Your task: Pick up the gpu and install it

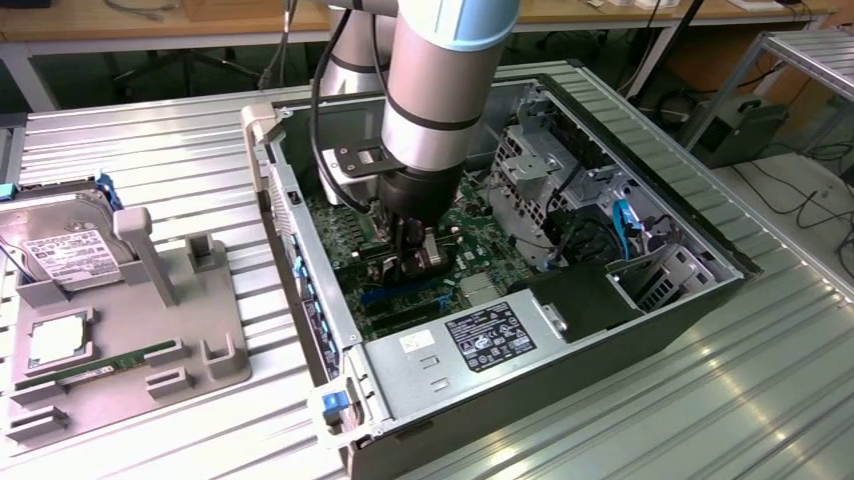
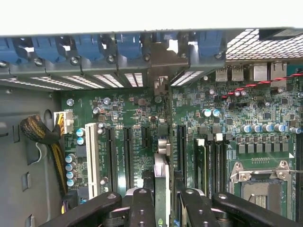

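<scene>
My gripper (image 1: 411, 262) reaches down inside the open PC case (image 1: 641, 330), low over the green motherboard (image 1: 478, 222). It is shut on the gpu (image 2: 161, 176), a thin card seen edge-on between the black fingers (image 2: 142, 208). The card stands upright over the motherboard (image 2: 128, 109), between two long black expansion slots (image 2: 127, 151), and its far end points at the grey bracket opening in the rear wall. In the exterior view the gpu (image 1: 434, 268) is a dark shape under the wrist, mostly hidden by the arm. Whether its edge sits in a slot cannot be told.
The case's rear wall with blue slot latches (image 2: 85, 47) lies close ahead of the card. A grey fixture tray (image 1: 200, 370) on the exterior view's left holds a silver hard drive (image 1: 67, 245) and a green memory stick (image 1: 100, 365). The power supply (image 1: 487, 335) and drive cage (image 1: 534, 170) flank the arm.
</scene>
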Robot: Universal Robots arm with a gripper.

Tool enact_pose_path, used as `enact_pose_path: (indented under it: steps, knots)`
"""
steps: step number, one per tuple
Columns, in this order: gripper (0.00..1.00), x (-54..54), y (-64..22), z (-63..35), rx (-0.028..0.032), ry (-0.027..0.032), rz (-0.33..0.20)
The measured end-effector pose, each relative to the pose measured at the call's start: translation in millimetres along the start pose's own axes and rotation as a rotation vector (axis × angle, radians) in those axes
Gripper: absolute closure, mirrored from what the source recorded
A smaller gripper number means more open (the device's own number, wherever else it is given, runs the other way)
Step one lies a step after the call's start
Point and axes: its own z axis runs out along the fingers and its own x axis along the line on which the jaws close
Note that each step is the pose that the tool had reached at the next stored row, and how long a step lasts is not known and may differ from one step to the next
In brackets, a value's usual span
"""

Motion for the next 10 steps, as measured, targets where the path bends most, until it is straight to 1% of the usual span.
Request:
enact_pose_path:
  steps: [3, 10]
  knots:
    - [0.74, 0.0, 0.0, 0.7, -0.0012, 0.0000, 0.000]
    - [0.74, 0.1, -0.1, 2.7, -0.0015, 0.0002, 0.000]
